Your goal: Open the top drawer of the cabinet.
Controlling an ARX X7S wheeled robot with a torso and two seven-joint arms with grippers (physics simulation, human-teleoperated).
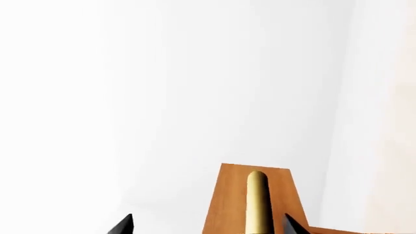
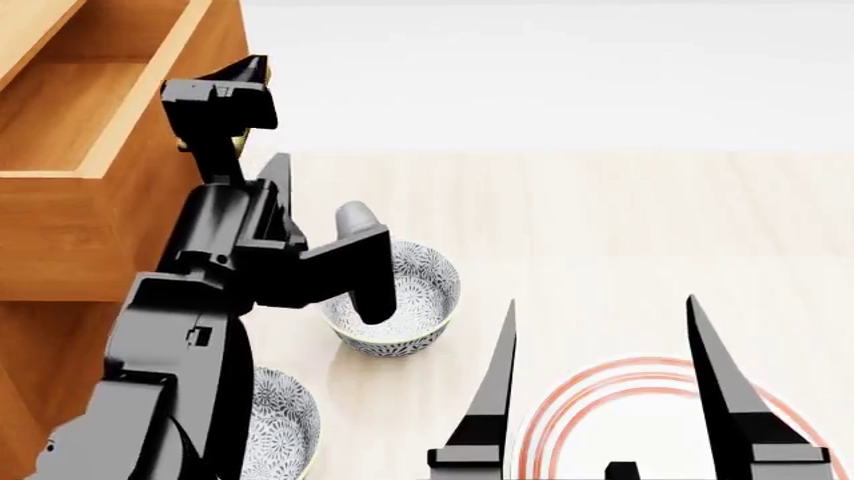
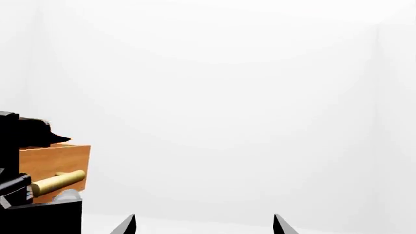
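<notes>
The orange-brown cabinet (image 2: 40, 370) stands at the left of the head view. Its top drawer (image 2: 80, 110) is pulled out, and its lighter wood interior shows. My left gripper (image 2: 243, 75) is at the drawer's front. In the left wrist view, my left gripper (image 1: 208, 218) has its fingertips spread wide, and the brass bar handle (image 1: 257, 202) on the drawer front (image 1: 227, 200) lies between them, untouched. My right gripper (image 2: 602, 303) is open and empty, well above the floor. The right wrist view shows the drawer (image 3: 55, 161) and handle (image 3: 58, 183) off to one side.
A patterned bowl (image 2: 420, 300) sits on the light wood floor by my left forearm. A second patterned bowl (image 2: 283, 420) lies nearer the cabinet's base. A white plate with red rings (image 2: 641, 400) lies under my right gripper. The lower drawer is hidden.
</notes>
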